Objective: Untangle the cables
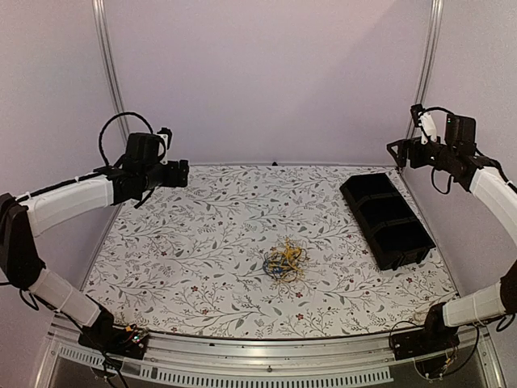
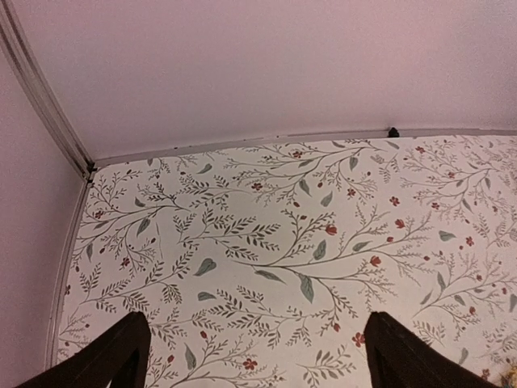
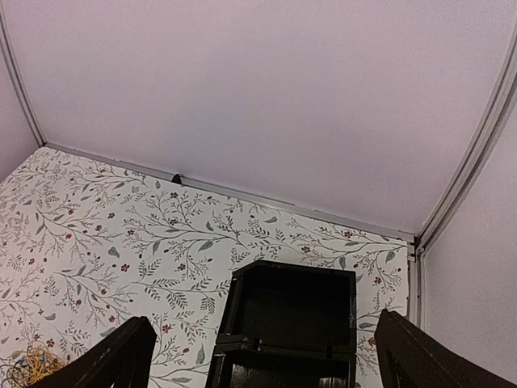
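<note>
The top camera looks down from high over the near edge across the whole counter [image 1: 202, 242]. Both wrist cameras sit high, facing the back wall [image 1: 266, 81]: the left toward the far-left corner, the right toward the far-right corner. The right view shares the black tray [image 3: 292, 311] and cables [image 3: 28, 365] with the top view.

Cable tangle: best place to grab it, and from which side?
Come straight down from above: the cable tangle lies low on the table near the middle, with nothing close around it; the black compartment tray sits well to its right. Grip a yellow loop sticking out at the edge, not the knotted centre, so a pull would likely loosen it.
</note>
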Robot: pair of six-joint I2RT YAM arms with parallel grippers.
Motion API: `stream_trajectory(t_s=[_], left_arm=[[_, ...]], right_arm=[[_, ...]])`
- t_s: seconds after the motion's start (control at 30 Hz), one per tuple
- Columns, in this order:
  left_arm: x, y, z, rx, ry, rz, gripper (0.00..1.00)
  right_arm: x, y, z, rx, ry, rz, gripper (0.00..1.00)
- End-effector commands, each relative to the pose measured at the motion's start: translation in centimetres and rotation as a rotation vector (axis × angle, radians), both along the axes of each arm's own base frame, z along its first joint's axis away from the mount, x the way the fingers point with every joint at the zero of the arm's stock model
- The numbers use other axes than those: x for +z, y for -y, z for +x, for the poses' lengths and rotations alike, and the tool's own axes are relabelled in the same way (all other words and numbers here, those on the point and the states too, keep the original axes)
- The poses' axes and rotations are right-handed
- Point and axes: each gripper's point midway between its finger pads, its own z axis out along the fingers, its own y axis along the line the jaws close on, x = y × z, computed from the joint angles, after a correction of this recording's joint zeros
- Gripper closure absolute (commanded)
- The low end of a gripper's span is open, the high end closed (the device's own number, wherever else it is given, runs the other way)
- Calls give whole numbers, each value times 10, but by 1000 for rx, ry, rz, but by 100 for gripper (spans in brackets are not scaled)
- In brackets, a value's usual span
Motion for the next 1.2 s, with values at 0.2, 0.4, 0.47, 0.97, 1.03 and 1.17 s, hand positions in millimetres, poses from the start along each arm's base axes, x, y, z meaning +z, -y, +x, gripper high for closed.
stream_trajectory(t_s=[0.2,0.4,0.47,0.97,1.03,1.17], left_arm=[[-21,18,-17,-231,19,-84,14],[-48,92,-50,-494,-55,-133,21],[-60,118,-62,-577,-103,-157,25],[-125,252,-165,-1008,-389,-396,36],[-128,262,-175,-1040,-407,-423,36],[-129,276,-183,-1067,-422,-462,36]], right_arm=[[-64,-54,-2,302,-100,-45,2],[-115,-141,-24,593,-176,-173,16],[-130,-170,-34,692,-198,-219,26],[-236,-293,-95,1132,-367,-394,49],[-242,-296,-98,1148,-387,-391,49],[-252,-296,-105,1165,-417,-388,49]])
